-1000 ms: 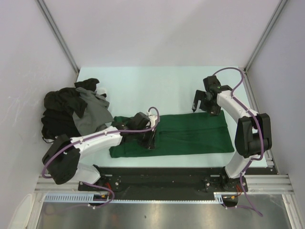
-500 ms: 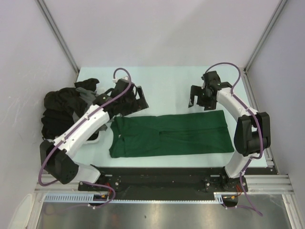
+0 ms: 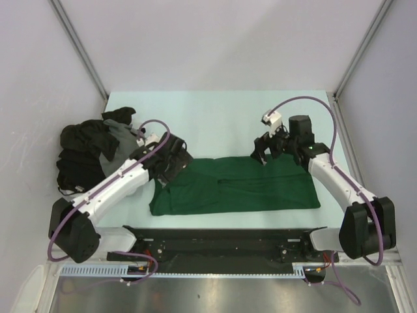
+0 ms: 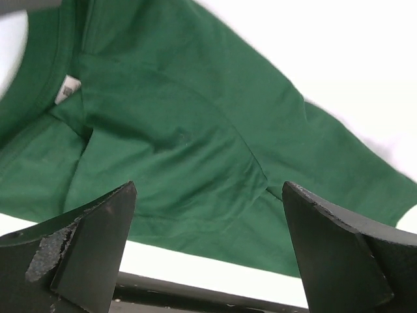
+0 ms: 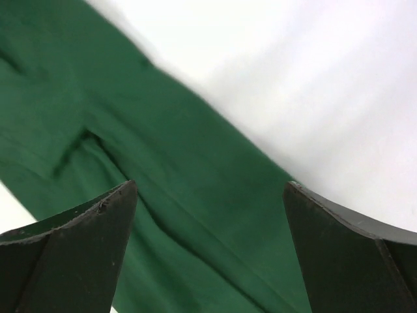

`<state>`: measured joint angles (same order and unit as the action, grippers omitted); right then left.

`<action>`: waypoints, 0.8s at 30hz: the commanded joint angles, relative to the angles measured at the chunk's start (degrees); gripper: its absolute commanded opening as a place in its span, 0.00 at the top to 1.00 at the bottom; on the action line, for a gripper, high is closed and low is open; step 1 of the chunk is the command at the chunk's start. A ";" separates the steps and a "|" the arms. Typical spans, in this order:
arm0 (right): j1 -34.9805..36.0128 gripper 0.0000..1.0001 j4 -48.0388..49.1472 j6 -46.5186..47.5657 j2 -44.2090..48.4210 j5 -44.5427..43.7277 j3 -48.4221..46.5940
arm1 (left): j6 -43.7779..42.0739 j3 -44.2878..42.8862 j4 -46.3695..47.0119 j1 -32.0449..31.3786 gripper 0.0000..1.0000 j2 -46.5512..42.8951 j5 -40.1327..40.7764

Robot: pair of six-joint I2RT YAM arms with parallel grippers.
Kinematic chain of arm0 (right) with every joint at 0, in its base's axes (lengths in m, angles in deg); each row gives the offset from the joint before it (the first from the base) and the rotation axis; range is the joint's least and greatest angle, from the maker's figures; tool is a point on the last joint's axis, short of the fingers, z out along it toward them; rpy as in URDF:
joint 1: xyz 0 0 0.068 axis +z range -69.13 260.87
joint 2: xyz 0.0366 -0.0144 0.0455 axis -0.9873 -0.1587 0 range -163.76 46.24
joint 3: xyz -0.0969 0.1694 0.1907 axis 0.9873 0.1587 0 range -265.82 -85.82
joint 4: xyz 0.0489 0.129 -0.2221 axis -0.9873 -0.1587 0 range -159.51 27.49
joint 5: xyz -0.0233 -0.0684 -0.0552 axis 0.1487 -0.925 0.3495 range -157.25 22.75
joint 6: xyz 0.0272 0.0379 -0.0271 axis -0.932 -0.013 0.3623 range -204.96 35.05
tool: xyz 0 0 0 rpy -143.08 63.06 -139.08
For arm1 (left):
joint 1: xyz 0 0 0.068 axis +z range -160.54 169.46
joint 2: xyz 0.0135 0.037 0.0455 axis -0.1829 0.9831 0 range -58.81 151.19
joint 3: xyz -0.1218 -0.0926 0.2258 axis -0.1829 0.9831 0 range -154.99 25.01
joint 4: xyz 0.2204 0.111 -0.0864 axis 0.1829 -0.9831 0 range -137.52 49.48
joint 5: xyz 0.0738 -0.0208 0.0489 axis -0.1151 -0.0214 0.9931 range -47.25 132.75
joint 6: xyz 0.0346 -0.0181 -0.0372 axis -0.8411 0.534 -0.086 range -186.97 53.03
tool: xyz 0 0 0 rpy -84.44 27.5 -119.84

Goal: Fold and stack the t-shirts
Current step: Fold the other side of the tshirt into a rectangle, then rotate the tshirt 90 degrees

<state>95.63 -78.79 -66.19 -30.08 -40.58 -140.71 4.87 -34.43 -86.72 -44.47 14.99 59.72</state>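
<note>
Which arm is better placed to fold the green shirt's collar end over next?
Probably the left arm. Its open left gripper hovers by the collar end of the green shirt, with the white label in its wrist view. The right gripper, also open, hangs farther along the far edge.

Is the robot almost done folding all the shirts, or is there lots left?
Lots left. Done: the green t-shirt lies on the table folded into a long strip. In hand: nothing is gripped. The left gripper and right gripper are both open above the strip's collar end and far edge, respectively. Left: folding that strip shorter, then the crumpled pile of black and grey t-shirts on the left. No stack exists yet.
</note>
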 commanded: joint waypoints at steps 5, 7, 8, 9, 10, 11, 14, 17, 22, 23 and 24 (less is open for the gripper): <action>0.53 0.00 4.51 -25.49 2.93 -0.20 -2.40 | 7.43 6.52 3.66 -2.72 0.01 -8.04 2.36; 0.53 0.00 0.29 -28.25 1.35 -5.05 -5.38 | 8.84 8.71 3.39 -2.80 0.01 -9.28 2.10; 0.53 0.00 -1.29 -29.30 0.65 -5.75 -6.36 | 9.89 9.07 2.70 -2.89 0.00 -9.72 2.36; 0.44 0.00 -3.22 -29.31 -0.14 -6.37 -7.50 | 10.86 9.25 1.04 -3.07 0.00 -10.34 2.97; 0.44 0.00 -3.41 -29.31 -1.37 -6.98 -8.29 | 12.44 9.69 0.67 -3.68 0.01 -10.52 4.72; 0.53 0.00 -3.41 -29.49 -1.82 -7.95 -8.30 | 13.50 9.69 0.06 -4.03 0.01 -10.61 5.35; 0.62 0.01 -0.96 -29.31 -2.44 -11.38 -7.25 | 17.19 9.00 -1.61 -4.47 0.01 -10.26 6.76; 1.05 0.00 0.45 -26.42 -1.91 -14.89 -6.81 | 24.30 5.92 -6.61 -6.05 0.01 -8.77 7.81; 1.59 0.00 11.96 2.56 -0.68 -9.85 -2.24 | 35.55 -0.14 -12.87 -9.13 0.00 -4.29 8.08; 0.71 0.00 10.31 8.42 -1.46 -3.89 -2.93 | 36.44 -0.41 -12.61 -9.22 0.01 -2.36 7.73; -0.08 0.00 0.12 16.49 -4.52 6.01 -7.03 | 37.58 -0.59 -12.60 -9.31 0.01 -1.39 6.68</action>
<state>96.90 -74.11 -79.44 -32.09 -52.23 -143.75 32.43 -31.26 -96.01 -52.77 10.05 66.15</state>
